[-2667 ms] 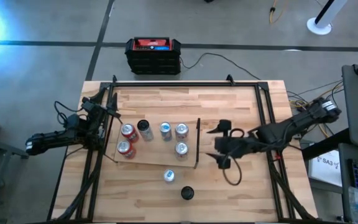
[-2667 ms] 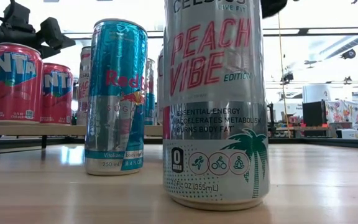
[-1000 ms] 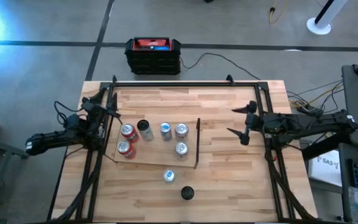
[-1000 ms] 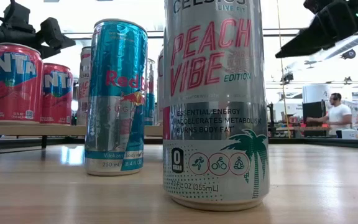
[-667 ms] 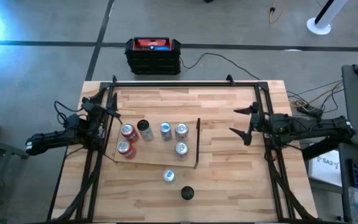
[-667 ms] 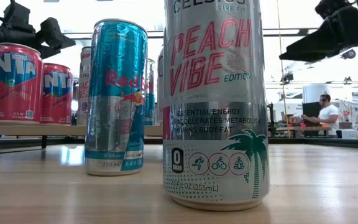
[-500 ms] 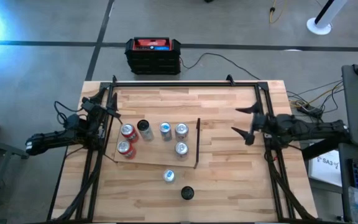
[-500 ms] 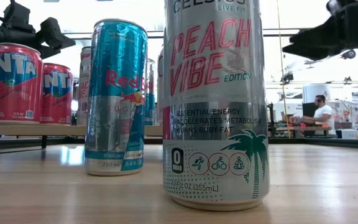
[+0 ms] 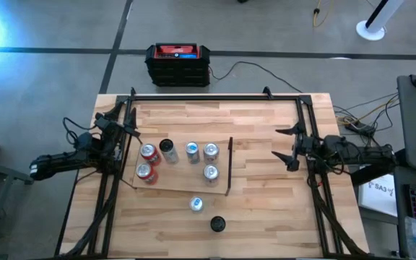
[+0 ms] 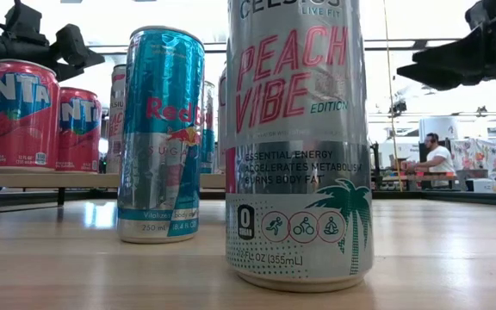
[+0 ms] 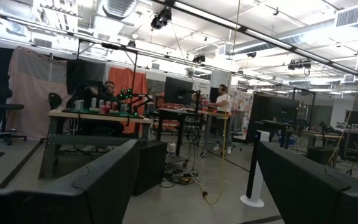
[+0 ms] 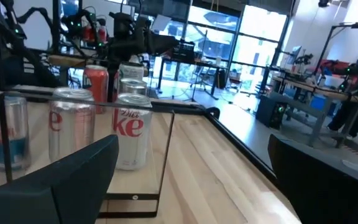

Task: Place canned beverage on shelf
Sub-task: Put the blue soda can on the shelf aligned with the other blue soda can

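Observation:
Several cans stand upright on the shelf (image 9: 183,177), a pale board with a black upright bar (image 9: 230,166) on its right edge; two red ones (image 9: 146,162) are at its left. A blue can (image 9: 196,204) (image 10: 160,133) and a silver can (image 9: 217,224) (image 10: 298,146) stand on the tabletop nearer the front edge. My right gripper (image 9: 279,144) (image 12: 192,142) hangs open and level near the table's right edge, pointing at the shelf with nothing between its fingers. At the left edge my left gripper (image 9: 121,125) (image 11: 197,144) is open, above the table.
A black frame (image 9: 215,96) runs along the table's far and side edges. Bare tabletop lies between the shelf's bar and my right gripper. A black-and-red box (image 9: 178,63) sits on the floor behind the table. A person (image 10: 437,159) is in the room beyond.
My right gripper has drawn back toward the table's right edge, sunk a little and tipped from pointing downward to level. It has stayed open. The cans and the shelf have not moved.

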You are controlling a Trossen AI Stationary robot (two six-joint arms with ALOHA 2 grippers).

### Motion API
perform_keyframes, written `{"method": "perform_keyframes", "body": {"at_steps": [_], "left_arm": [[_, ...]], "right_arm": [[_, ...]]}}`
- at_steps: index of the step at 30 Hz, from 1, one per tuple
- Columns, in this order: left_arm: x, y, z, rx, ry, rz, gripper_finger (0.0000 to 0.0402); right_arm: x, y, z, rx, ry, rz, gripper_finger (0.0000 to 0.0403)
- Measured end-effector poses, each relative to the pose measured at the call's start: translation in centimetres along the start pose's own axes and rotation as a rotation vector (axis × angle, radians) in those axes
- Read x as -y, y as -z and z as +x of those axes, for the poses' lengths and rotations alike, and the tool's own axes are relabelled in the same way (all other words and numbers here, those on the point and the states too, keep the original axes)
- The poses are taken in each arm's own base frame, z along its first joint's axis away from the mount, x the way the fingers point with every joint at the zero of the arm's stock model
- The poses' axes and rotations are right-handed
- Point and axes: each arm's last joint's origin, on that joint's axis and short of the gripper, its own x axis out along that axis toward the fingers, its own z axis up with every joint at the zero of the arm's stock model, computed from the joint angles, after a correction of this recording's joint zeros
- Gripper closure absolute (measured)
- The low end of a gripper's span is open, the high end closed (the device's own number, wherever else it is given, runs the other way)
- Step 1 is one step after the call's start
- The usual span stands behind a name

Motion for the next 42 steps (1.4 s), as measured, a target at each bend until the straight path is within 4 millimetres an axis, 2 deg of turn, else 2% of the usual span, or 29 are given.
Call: {"method": "perform_keyframes", "body": {"at_steps": [9, 18, 26, 42], "left_arm": [[0.0, 0.0, 0.0, 0.0, 0.0, 0.0, 0.0091], [0.0, 0.0, 0.0, 0.0, 0.0, 0.0, 0.0091], [0.0, 0.0, 0.0, 0.0, 0.0, 0.0, 0.0091], [0.0, 0.0, 0.0, 0.0, 0.0, 0.0, 0.0091]], "right_arm": [[-0.3, 1.9, 0.4, -0.018, 0.009, 0.01, 0.0005], [-0.6, 2.0, 0.4, -0.003, -0.131, -0.015, 0.0005], [-0.7, 2.3, 0.5, -0.032, -0.132, -0.051, 0.0005], [-0.7, 2.4, 0.7, -0.054, -0.134, 0.006, 0.0005]]}}
